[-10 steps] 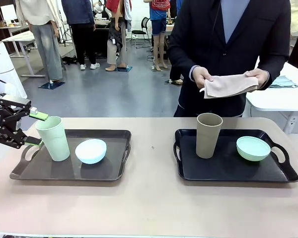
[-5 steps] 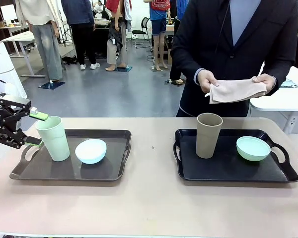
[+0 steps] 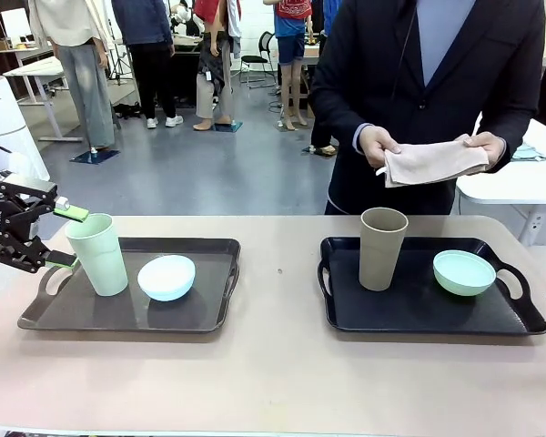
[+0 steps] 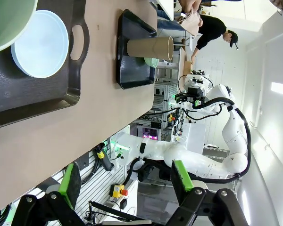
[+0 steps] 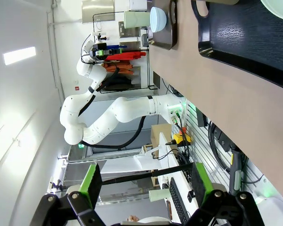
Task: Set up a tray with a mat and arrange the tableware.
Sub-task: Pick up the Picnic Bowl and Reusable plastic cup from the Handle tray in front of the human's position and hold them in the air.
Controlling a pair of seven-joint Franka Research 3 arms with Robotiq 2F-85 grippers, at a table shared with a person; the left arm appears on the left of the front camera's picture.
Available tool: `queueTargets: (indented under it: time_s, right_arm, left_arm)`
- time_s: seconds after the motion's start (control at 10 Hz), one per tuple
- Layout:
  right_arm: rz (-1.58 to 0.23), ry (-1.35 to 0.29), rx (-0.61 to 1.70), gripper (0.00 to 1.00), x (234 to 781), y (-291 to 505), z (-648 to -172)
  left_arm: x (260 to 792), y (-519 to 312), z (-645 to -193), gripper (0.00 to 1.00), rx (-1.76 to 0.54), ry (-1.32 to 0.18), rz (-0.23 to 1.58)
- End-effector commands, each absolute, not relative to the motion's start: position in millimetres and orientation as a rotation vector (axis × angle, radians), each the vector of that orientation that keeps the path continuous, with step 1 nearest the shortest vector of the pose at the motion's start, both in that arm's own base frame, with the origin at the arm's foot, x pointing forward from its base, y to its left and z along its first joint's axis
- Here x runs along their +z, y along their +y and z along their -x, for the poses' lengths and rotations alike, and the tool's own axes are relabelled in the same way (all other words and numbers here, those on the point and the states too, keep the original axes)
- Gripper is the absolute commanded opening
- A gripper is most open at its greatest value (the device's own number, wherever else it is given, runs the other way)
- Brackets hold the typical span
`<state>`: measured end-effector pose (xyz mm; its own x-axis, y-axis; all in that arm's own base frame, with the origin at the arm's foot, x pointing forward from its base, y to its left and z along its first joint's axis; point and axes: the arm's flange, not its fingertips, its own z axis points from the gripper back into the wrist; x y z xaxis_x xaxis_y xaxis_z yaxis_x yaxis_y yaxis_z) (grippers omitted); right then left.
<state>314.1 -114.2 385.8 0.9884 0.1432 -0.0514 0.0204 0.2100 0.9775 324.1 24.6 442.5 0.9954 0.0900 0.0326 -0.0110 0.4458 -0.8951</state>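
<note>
The mat [image 3: 434, 159] is a folded beige cloth held in the air by the person's two hands [image 3: 375, 144], beyond the far edge of the tabletop [image 3: 273, 382] and above the right tray [image 3: 409, 314]. Its long axis runs hand to hand, about level, with the loose edge drooping. It seems to be kept up there ready to be laid.

In the right tray the taupe tumbler [image 3: 383, 248] stands upright, mouth up, with the mint bowl [image 3: 464, 272] apart from it to the right. The left tray [image 3: 118, 314] carries the green tumbler [image 3: 97, 253], also upright, and the blue bowl [image 3: 166, 277] just beside it.

Both trays are occupied, so the dishes probably have to be lifted out before a mat goes under them. The left jaws stand wide open and empty just beside the green tumbler, probably lined up to take it. The right jaws are also wide open and empty, off past the right tray.
</note>
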Motion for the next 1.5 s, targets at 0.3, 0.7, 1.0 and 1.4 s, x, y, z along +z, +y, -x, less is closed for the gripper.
queueTargets:
  time_s: [0.3, 0.7, 1.0, 1.4]
  right_arm:
    - [-1.351, 0.145, 0.097, 1.0, 386.7, -115.5, -310.3]
    - [-1.214, 0.099, 0.147, 1.0, 405.7, -95.8, -317.2]
    - [-0.727, -0.061, 0.094, 1.0, 489.2, -68.7, -332.0]
    - [-0.358, -0.419, -0.09, 1.0, 502.9, -47.4, -396.5]
  left_arm:
    - [444.5, 25.0, -324.1, 1.0, 0.048, -0.101, 1.125]
    - [470.2, -4.3, -331.2, 1.0, -0.044, -0.178, 1.025]
    - [568.8, -114.7, -361.5, 1.0, -0.426, -0.482, 0.63]
    - [601.7, -188.6, -348.8, 1.0, -0.575, -0.479, 0.607]
